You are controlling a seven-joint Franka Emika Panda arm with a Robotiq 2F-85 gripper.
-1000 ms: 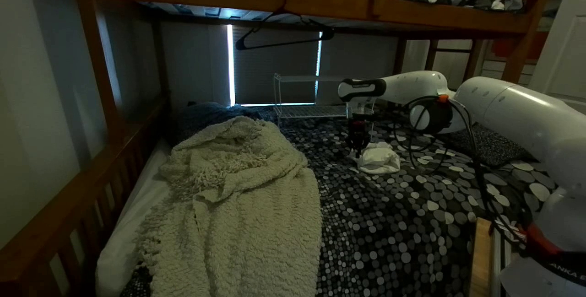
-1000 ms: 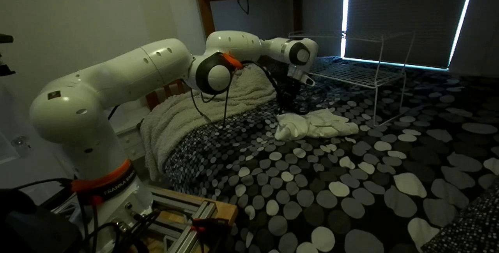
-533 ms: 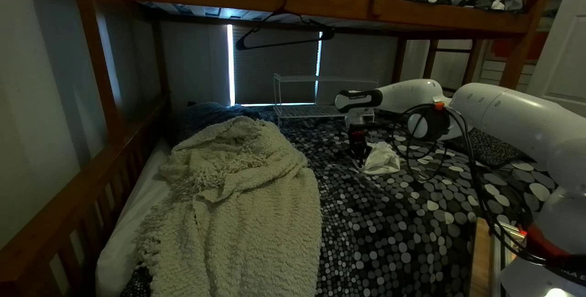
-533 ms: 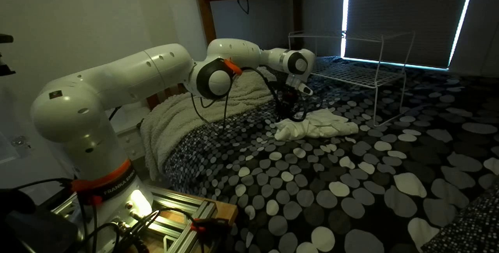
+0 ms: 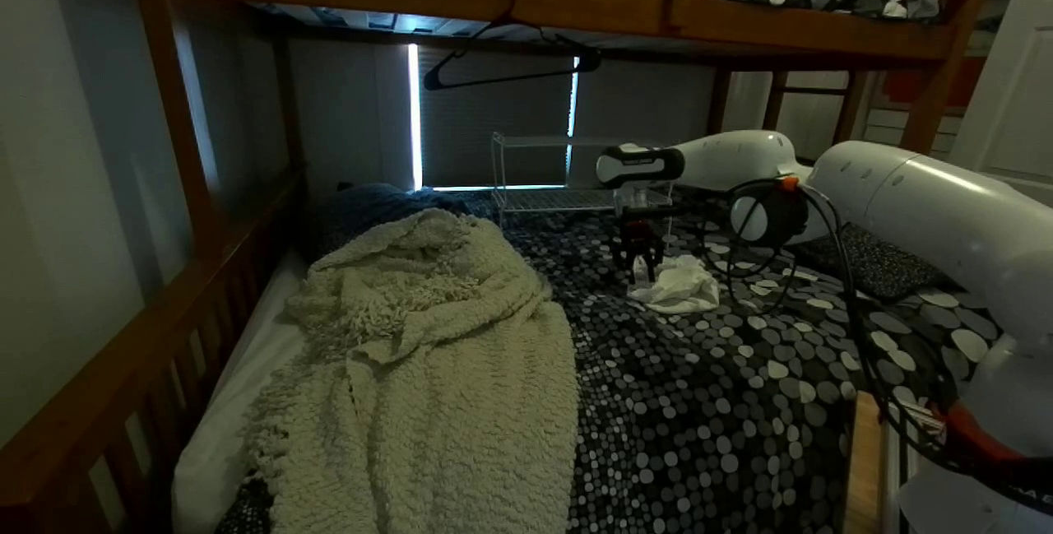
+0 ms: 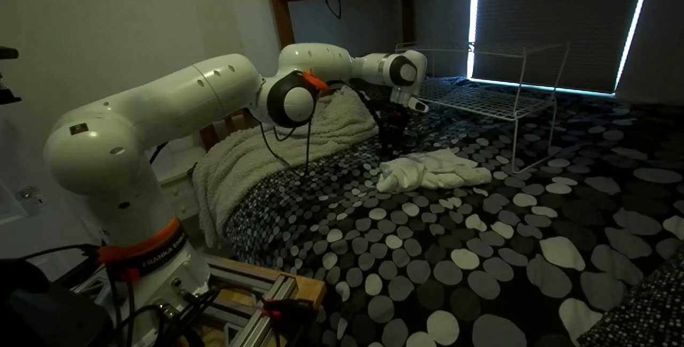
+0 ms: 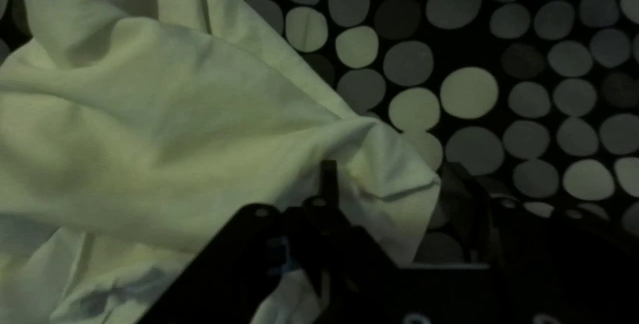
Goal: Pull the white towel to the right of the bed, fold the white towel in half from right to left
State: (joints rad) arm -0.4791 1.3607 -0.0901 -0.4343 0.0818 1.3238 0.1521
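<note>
Jaws parted, the hand point(image 7: 391, 169) hangs at the white towel point(image 6: 433, 171), wire rack point(image 6: 482, 105) and knitted blanket point(image 5: 448, 369) nearby.

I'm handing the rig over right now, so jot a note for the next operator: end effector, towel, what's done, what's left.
End effector: open, gripping nothing; whether it touches cloth is unclear.
Towel: crumpled on the bed, apart from the blanket; one corner shows between the open jaws in the wrist view.
Done: the end effector is at the towel. No neat half fold shows; whether any pulling has been done, I can't tell.
Left: probably lift away from that corner, pull the towel right, then fold it in half, right to left.
</note>
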